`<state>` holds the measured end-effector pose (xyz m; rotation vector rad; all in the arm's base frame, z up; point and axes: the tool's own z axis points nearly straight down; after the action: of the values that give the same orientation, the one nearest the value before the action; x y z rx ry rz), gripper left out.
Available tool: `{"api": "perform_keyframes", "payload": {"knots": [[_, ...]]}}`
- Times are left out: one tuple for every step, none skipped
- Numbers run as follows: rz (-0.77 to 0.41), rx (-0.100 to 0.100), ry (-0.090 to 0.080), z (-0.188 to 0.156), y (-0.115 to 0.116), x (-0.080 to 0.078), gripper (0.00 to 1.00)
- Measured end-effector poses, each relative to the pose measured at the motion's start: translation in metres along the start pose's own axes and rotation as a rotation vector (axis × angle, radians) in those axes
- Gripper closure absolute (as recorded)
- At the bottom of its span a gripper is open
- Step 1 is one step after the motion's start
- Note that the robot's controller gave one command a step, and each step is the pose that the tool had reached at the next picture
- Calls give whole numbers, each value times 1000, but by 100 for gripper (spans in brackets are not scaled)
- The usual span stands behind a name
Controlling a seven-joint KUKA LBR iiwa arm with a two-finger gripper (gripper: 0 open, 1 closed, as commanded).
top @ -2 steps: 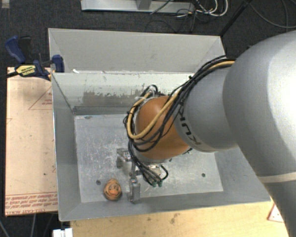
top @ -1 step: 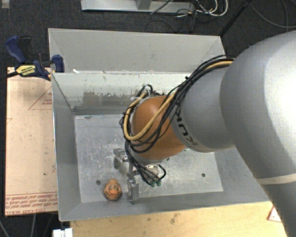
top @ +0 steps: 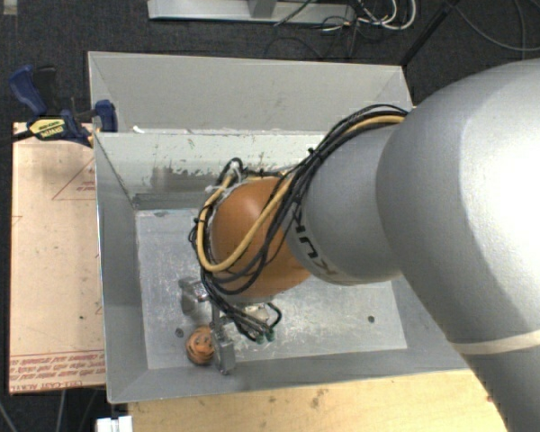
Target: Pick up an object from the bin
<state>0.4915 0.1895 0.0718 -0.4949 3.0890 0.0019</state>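
Camera view: arm [top: 387, 205] slants down from right, pincer [top: 216, 338] beside brown ball [top: 198, 345], its opening untellable.

the arm [top: 414, 214] comes into the bin [top: 117, 241] from the right and crosses over the middle of its floor. the claw [top: 214, 331] hangs under the arm's end, low over the floor's front left part, near the wall at the view's bottom. a ball [top: 198, 345] lies on the floor there, just left of the claw's tip, close to that front wall, nearer the left wall than the right and far from the back wall.
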Motion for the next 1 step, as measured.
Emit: {"api": "perform_keyframes", "payload": {"knots": [[-10, -2, 0, -1, 12, -3, 0]]}}
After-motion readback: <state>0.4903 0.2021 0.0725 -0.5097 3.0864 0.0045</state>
